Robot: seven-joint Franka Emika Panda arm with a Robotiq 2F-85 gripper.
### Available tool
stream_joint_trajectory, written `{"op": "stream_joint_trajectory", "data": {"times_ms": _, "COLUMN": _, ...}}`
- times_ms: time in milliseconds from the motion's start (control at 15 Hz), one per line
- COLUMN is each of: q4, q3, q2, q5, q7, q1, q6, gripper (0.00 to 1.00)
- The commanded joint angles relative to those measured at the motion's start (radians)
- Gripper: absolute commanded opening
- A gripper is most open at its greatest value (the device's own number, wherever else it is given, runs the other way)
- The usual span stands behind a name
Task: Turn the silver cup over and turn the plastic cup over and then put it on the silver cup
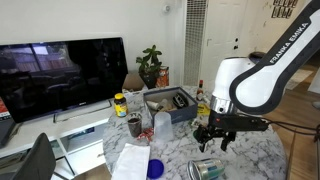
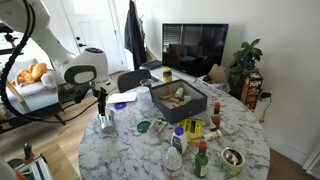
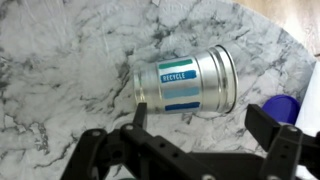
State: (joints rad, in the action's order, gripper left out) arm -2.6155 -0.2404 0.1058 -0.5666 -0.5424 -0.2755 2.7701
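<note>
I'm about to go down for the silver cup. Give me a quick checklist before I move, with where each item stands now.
1. Gripper open: ok.
2. Silver cup found, lying on its side on the marble table: ok.
3. Cup between the fingers: not ok, it lies beyond the fingertips in the wrist view.
4. Blue object apart from the cup: ok.
5. Which end of the cup is open: the right end in the wrist view.
6. Plastic cup in sight in an exterior view, away from the gripper: ok.
</note>
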Motion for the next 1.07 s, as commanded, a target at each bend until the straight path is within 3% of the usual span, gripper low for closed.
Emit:
{"op": "stream_joint_trajectory", "data": {"times_ms": 0, "q4": 0.001, "q3": -0.005, "q2": 0.0, "q5": 0.003, "q7": -0.007, "q1": 0.006, "q6": -0.002, "gripper": 1.0}}
{"op": "stream_joint_trajectory", "data": {"times_ms": 267, "q4": 0.042, "q3": -0.008, "q2": 0.022, "q5": -0.047, "q7": -0.058, "q1": 0.007, "q6": -0.033, "gripper": 1.0}}
{"op": "stream_joint_trajectory", "data": {"times_ms": 533, "q4": 0.047, "q3": 0.0, "q2": 0.018, "q5": -0.058, "q7": -0.236, "q1": 0.006, "q6": -0.043, "gripper": 1.0}}
{"op": "stream_joint_trajectory", "data": {"times_ms": 600, "q4": 0.032, "q3": -0.002, "q2": 0.008, "q5": -0.025, "q7": -0.184, "q1": 0.008, "q6": -0.015, "gripper": 1.0}}
{"op": "stream_joint_trajectory", "data": {"times_ms": 1000, "q4": 0.052, "q3": 0.015, "q2": 0.036, "q5": -0.024, "q7": -0.309, "q1": 0.011, "q6": -0.031, "gripper": 1.0}}
